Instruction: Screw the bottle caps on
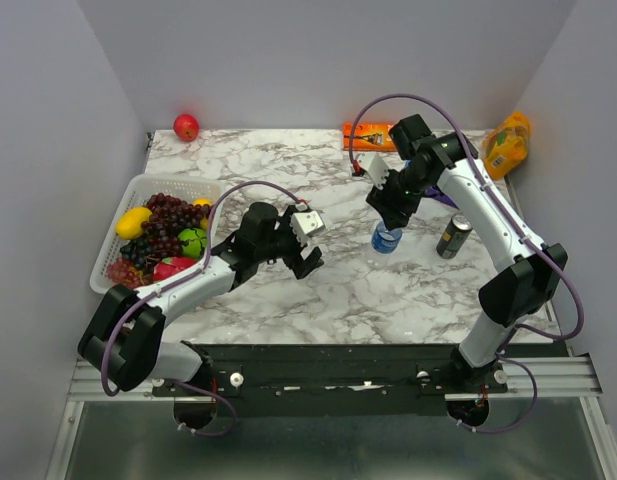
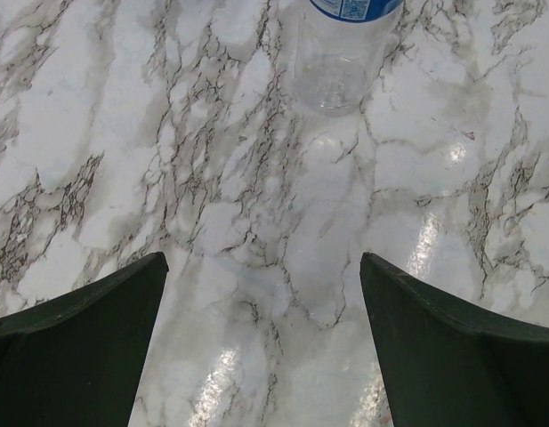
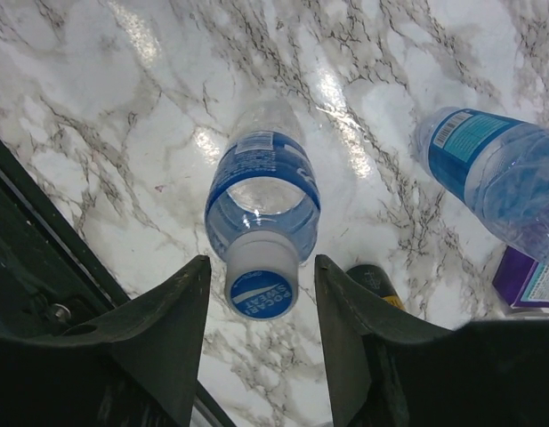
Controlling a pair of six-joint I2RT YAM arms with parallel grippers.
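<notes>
One cap [image 3: 261,292] looks seated on the upright bottle [image 3: 261,191]; second bottle [image 3: 496,178] nearby, neck unseen.
My right gripper [image 3: 262,267] straddles the cap, jaws parted; left gripper [image 2: 263,258] open, empty.

White, grey-veined marble worktop [image 1: 278,165], glossy with light glare. Plain pale grey walls [image 1: 318,60] enclose it on three sides.

High overview, wrist close-ups (both on bottle [image 3: 261,191])
</notes>
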